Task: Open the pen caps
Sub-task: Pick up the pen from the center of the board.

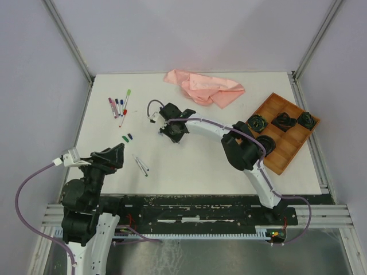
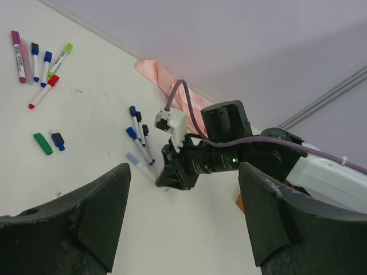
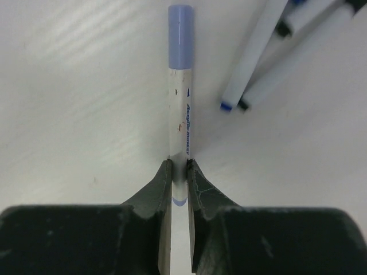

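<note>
Pen caps: green cap and navy cap lie loose, side by side, toward the left edge of the counter; capped pens bunched near far-left corner. Mid-counter, right gripper is clamped on white pen lying on counter, light-blue cap on its far end, not off yet. Above near-left corner, left gripper hangs wide open, nothing in it. Pink cloth at far edge, tray at right edge.

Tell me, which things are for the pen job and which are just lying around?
For the job: pale blue cap, its pen in the right gripper, capped pens, green cap, navy cap.
Just lying about: pink cloth, wooden tray, dark round things inside it.
</note>
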`<state>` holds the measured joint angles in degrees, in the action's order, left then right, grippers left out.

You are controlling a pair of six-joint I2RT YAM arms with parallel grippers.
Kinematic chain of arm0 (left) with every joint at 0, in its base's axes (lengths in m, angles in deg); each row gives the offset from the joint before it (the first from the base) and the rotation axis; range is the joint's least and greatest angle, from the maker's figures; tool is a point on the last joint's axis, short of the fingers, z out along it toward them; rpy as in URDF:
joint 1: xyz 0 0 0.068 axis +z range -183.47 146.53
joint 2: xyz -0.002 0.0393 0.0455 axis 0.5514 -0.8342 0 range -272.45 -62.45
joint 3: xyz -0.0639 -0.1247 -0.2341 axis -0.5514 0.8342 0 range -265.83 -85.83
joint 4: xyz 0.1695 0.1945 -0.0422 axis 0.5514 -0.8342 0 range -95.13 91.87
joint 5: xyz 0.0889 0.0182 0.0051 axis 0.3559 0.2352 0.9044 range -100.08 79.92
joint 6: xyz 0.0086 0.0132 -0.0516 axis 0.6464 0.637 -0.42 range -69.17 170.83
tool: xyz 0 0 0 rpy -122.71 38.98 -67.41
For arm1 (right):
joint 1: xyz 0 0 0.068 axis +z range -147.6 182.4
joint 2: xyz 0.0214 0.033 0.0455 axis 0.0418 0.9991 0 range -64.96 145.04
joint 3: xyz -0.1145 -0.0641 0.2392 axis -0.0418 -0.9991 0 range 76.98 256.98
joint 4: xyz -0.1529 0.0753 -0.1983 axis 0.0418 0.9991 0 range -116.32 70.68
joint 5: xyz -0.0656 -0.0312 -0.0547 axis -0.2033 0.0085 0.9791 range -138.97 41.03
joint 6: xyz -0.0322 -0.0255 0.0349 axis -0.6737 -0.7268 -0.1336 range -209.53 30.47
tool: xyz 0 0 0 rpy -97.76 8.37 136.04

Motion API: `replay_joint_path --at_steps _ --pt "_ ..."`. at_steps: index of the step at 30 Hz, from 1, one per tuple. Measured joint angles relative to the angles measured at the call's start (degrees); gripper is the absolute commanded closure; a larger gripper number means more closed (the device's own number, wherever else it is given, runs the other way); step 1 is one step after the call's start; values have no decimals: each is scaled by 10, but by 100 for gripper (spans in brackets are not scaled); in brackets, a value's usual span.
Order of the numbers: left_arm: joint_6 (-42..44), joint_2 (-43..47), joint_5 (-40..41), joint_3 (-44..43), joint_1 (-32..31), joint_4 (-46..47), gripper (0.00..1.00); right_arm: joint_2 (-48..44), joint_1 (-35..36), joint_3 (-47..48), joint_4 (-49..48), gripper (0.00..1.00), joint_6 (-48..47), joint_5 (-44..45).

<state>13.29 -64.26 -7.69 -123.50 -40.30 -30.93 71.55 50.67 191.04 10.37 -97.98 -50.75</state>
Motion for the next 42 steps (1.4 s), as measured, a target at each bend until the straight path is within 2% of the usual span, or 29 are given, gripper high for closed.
replay_joint_path --at_steps 5,8,14,20,32,36,42 --pt "-20 4 -29 28 0 24 17 -112 0 -176 12 87 -2 -8" --pt "-38 4 -57 55 0 51 13 -176 -1 -272 13 85 -9 -7" --pt "-80 -4 -122 125 0 130 13 -253 -21 -381 26 81 -24 -19" --pt "-113 -31 -160 182 0 185 13 -254 -49 -384 43 76 -26 -43" --pt "-146 -38 -197 241 0 255 13 -222 -48 -345 80 65 -30 -45" --pt "-161 -63 -214 266 0 282 13 -221 -42 -342 82 67 -31 -33" --pt "-187 -97 -226 302 0 330 14 -219 -36 -342 79 75 -35 -7"
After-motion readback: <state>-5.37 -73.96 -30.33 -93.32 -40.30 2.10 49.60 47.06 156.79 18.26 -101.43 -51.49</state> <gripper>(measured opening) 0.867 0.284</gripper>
